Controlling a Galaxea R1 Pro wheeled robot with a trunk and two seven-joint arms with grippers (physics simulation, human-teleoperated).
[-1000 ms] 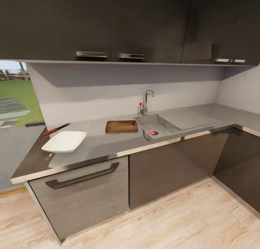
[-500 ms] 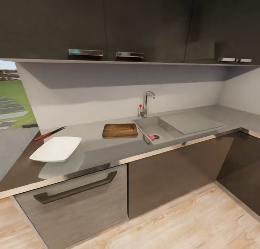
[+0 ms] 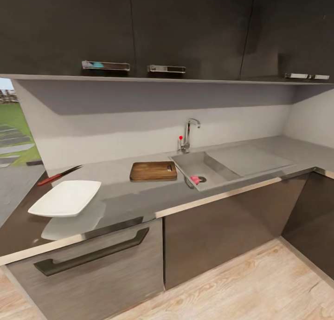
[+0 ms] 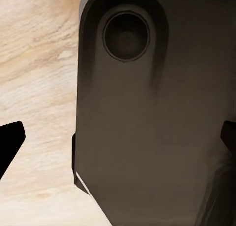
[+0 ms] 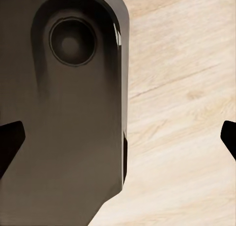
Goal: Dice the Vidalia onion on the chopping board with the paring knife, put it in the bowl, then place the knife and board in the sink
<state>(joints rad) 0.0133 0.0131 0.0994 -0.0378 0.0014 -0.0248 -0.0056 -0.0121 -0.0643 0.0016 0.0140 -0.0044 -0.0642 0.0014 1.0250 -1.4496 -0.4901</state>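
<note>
Below, both end effectors (image 4: 118, 142) (image 5: 118, 137) agape.

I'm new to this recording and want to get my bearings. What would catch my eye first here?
The white square bowl stands out near the left end of the glossy grey countertop. Behind it lies the red-handled paring knife. The brown chopping board lies just left of the steel sink, where something pink sits by the drain under the chrome tap.
</note>
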